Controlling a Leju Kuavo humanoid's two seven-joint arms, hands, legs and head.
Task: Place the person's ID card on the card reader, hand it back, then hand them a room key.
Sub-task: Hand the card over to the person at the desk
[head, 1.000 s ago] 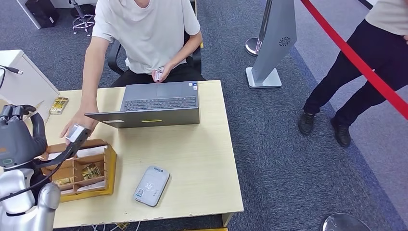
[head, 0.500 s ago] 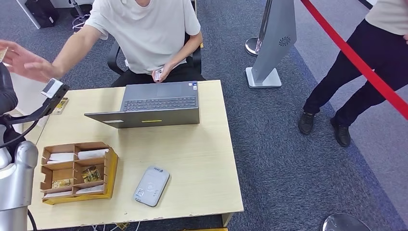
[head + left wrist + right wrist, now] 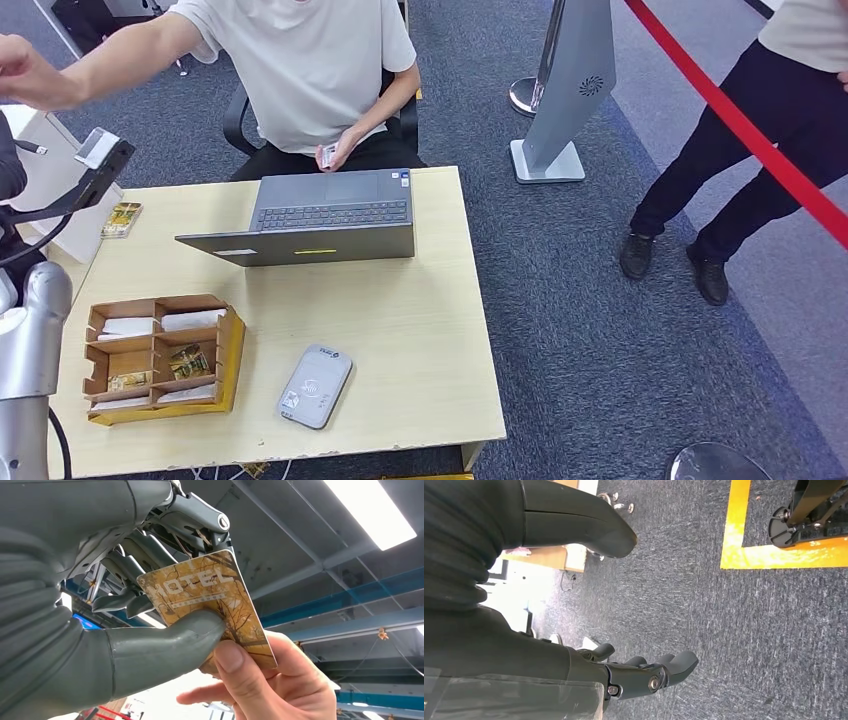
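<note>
Open grey laptop [image 3: 325, 215] sitting at the far side of a pale wooden desk [image 3: 420, 330]. Red barrier rope [image 3: 740, 125] running diagonally over blue-grey carpet [image 3: 570, 300]. Grey sign stand [image 3: 565, 95] standing beyond the desk. Yellow floor marking [image 3: 744, 530] lying on the carpet.

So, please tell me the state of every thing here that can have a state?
Left hand: pinches the room key.
Room key: held up, also gripped by a person's hand.
Right hand: empty, fingers apart, hanging over carpet.
Laptop: open.
Card reader: flat on the table, no card on it.
</note>
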